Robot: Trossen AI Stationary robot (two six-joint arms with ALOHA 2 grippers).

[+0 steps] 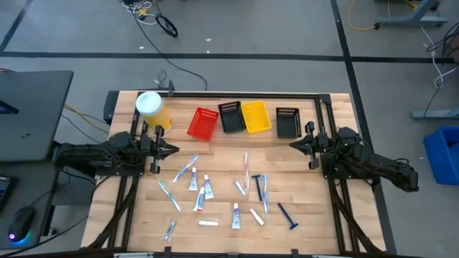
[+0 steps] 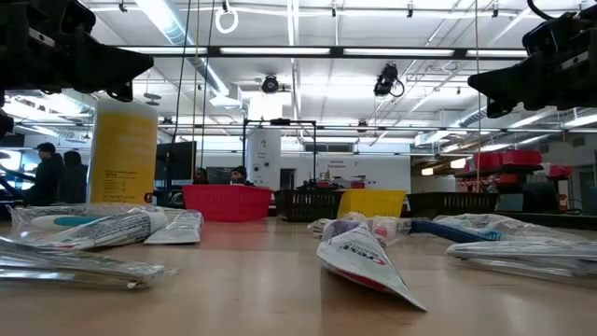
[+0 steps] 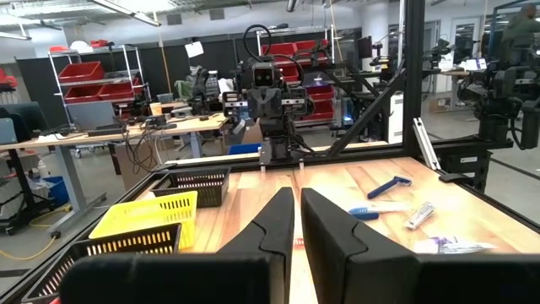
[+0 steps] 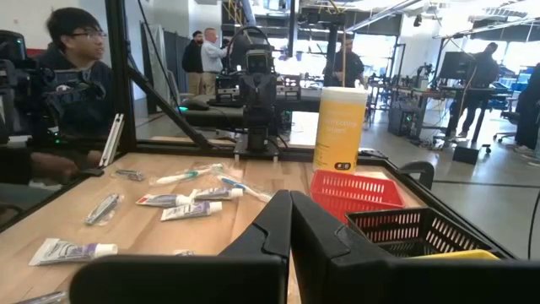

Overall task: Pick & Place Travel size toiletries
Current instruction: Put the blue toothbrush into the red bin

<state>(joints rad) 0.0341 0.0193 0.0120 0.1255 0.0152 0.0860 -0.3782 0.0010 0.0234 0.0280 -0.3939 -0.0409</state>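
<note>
On wood-plank table (image 1: 301, 215): crinkly-wrapped toiletries (image 1: 206, 188); left gripper (image 1: 172, 150), right gripper (image 1: 294, 145) closed, empty.

grey floor (image 1: 287, 29), ceiling strip lights (image 2: 177, 23)

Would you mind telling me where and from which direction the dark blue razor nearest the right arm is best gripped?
Grip the dark blue razor at mid-handle, coming straight down from above. It lies flat and apart from the other toiletries; its handle runs diagonally, so the fingers should probably close across it. The right gripper is nearest.
</note>
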